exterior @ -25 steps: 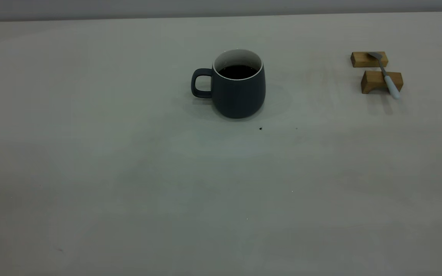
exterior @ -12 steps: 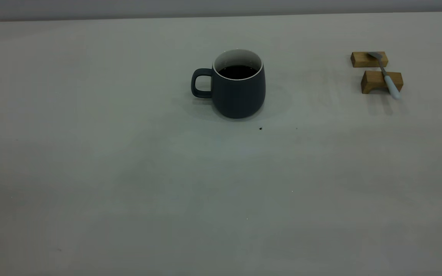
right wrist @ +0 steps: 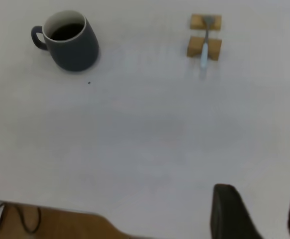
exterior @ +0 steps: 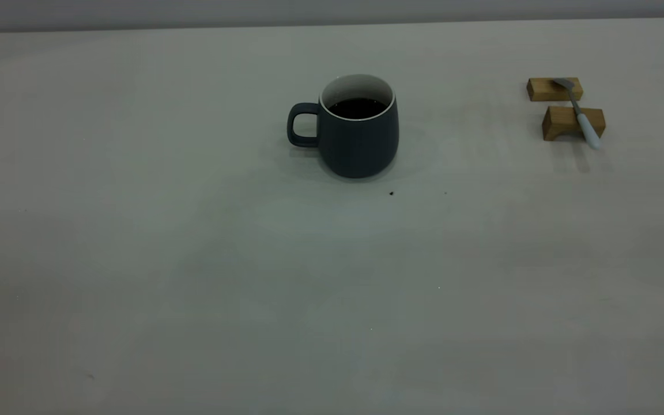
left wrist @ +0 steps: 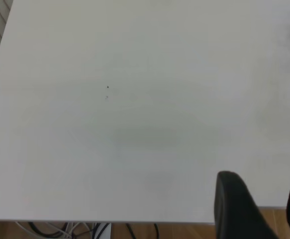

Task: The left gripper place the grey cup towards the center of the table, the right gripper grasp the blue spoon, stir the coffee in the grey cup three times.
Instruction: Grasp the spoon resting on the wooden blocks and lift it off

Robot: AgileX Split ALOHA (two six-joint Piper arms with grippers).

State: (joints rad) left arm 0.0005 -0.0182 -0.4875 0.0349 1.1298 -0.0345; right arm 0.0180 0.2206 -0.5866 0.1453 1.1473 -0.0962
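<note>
Ext view: grey cup upright near mid-counter, handle to the view's left, coffee dark inside. Blue spoon far to the view's right, well apart from the cup, lying across two wooden blocks: bowl on the far block, pale handle over the near one w/ its tip past the edge. A couple of tiny dark specks just in front of the cup. No arms visible in the ext view.

R wrist view: shows cup, specks, spoon + blocks from farther back, plus the right gripper high over the counter, fingers spread w/ a clear gap, holding nothing. Wood floor and cables past the edge.

L wrist view: only bare counter, no cup or spoon. Left gripper over the counter edge, fingers apart, empty. Cables below the edge.
</note>
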